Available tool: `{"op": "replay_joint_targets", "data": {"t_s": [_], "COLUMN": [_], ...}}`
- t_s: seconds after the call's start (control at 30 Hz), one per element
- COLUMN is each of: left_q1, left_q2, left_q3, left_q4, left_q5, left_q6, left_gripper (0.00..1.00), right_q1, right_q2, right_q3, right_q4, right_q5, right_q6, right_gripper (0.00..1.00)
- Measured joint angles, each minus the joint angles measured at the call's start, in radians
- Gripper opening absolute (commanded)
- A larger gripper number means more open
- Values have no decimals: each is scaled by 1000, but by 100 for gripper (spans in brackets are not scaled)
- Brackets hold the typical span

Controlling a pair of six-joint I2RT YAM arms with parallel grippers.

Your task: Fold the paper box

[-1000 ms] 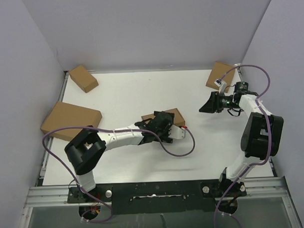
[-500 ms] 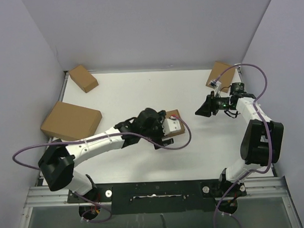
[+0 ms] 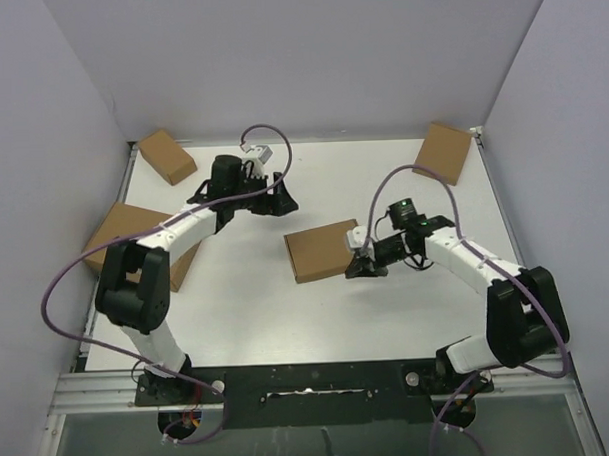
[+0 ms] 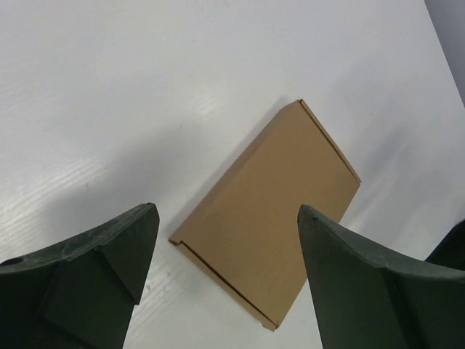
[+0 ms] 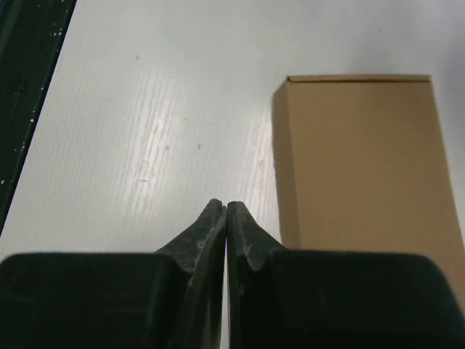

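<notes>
Flat brown cardboard box, closed up (crisp edges). The left gripper is spread apart, the right gripper pinched together, empty.

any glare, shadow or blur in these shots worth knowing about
Right wrist view: a pale sheen on the table left of the paper box; the shut right gripper is dark and soft. Left wrist view: a broad soft shadow beside the box, left gripper underexposed. Top view: even light, sharp.
</notes>
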Motion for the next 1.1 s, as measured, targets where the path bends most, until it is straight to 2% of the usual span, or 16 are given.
{"op": "replay_joint_targets", "data": {"t_s": [0.23, 0.4, 0.5, 0.63, 0.97, 1.1], "left_q1": [-6, -16, -33, -60, -103, -106], "left_q2": [277, 396, 435, 480, 512, 512], "left_q3": [275, 373, 400, 442, 500, 525], "left_q4": [-94, -191, -240, -294, -371, -386], "left_q5": [32, 61, 80, 114, 166, 169], "left_q6": [-1, 42, 68, 95, 172, 186], "left_gripper": [65, 62, 55, 53, 52, 53], "right_q1": [271, 375, 393, 398, 420, 426], "right_q2": [141, 250, 260, 272, 283, 283], "right_q3": [-14, -5, 15, 27, 30, 30], "right_q4": [161, 232, 269, 326, 416, 426], "right_q5": [289, 471, 547, 636, 809, 841], "right_q6": [35, 95, 123, 177, 276, 295], "right_gripper": [0, 0, 0, 0, 0, 3]}}
